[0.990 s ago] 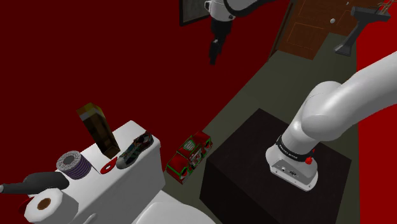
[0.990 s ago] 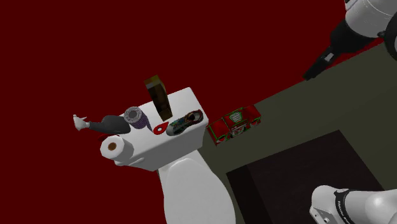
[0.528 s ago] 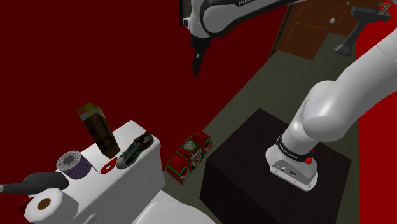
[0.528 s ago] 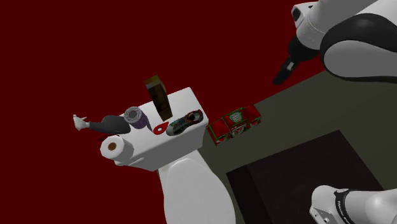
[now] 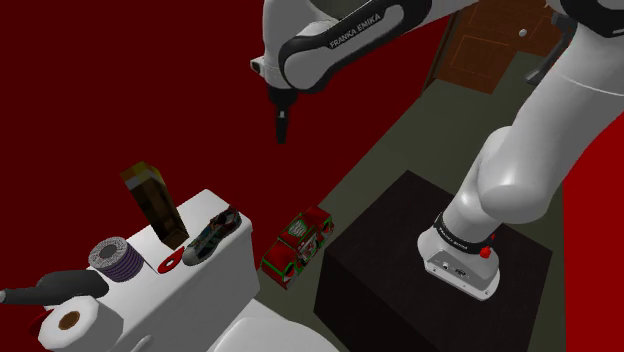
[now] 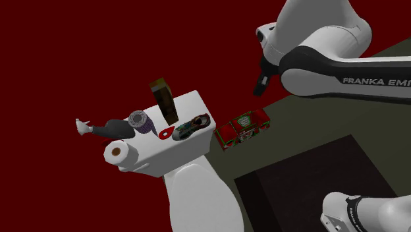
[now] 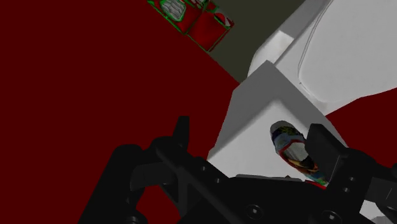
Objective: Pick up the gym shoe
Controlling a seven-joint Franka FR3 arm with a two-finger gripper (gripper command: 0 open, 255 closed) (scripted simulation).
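My claw (image 5: 281,128) hangs open and empty, high up and well apart from the shoe (image 5: 212,235), which lies on the toilet tank (image 5: 205,207). Nothing grasped yet; I judge the descent, grip and lift all remain.

Above shoe (image 5: 212,236): free air.
Shoulder view's left of shoe: upright brown box (image 5: 153,203), just beside.
Floor beside tank (image 5: 195,292): red carton (image 5: 297,245).

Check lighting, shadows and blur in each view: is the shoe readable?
Shoulder view: flat even light, gym shoe sharp on the white toilet tank. Second exterior view: likewise, no glare. Wrist view: tank face shaded grey; a gripper finger overlaps the shoe.
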